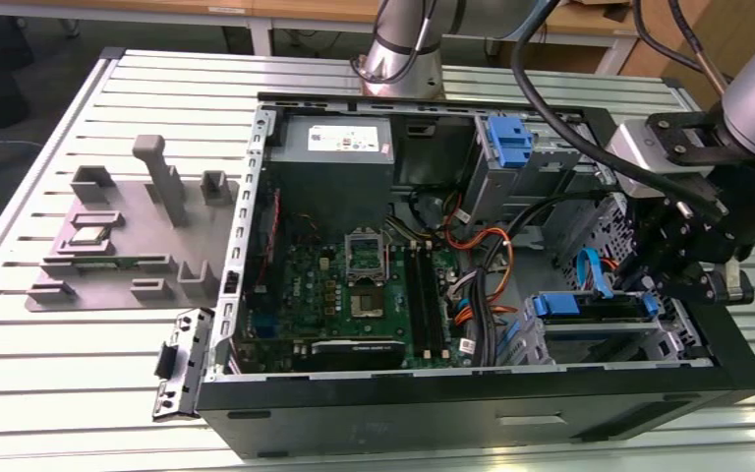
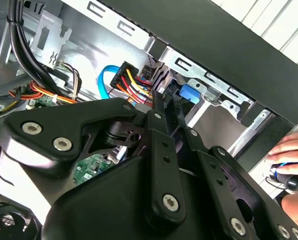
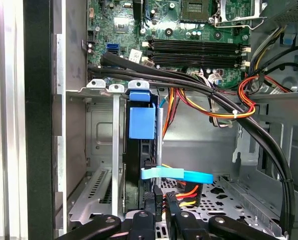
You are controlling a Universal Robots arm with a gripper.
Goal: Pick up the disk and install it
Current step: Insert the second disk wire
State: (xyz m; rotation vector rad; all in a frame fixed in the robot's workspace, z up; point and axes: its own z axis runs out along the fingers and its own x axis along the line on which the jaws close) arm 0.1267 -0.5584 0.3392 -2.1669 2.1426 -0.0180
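The disk (image 1: 590, 307), black with a bright blue frame, sits in the drive bay at the front corner of the open computer case (image 1: 483, 408), on the exterior view's right. In the first wrist view the disk (image 3: 141, 122) stands edge-on in the metal bay. My gripper (image 1: 653, 288) hangs right beside it, just above the bay. Its black fingers (image 3: 150, 206) lie close together, with only a thin gap and nothing between them. They point at the disk's near end and the power connector. The second wrist view shows the gripper (image 2: 170, 107) aimed at the blue frame (image 2: 190, 93).
A light blue flat cable (image 3: 181, 175) and red-yellow power wires (image 3: 186, 191) cross just in front of the fingertips. Thick black cables (image 3: 269, 150) run past the inner end of the bay. A blue latch with its cage (image 1: 509, 143) stands further back. A hand (image 2: 291, 150) rests outside the case.
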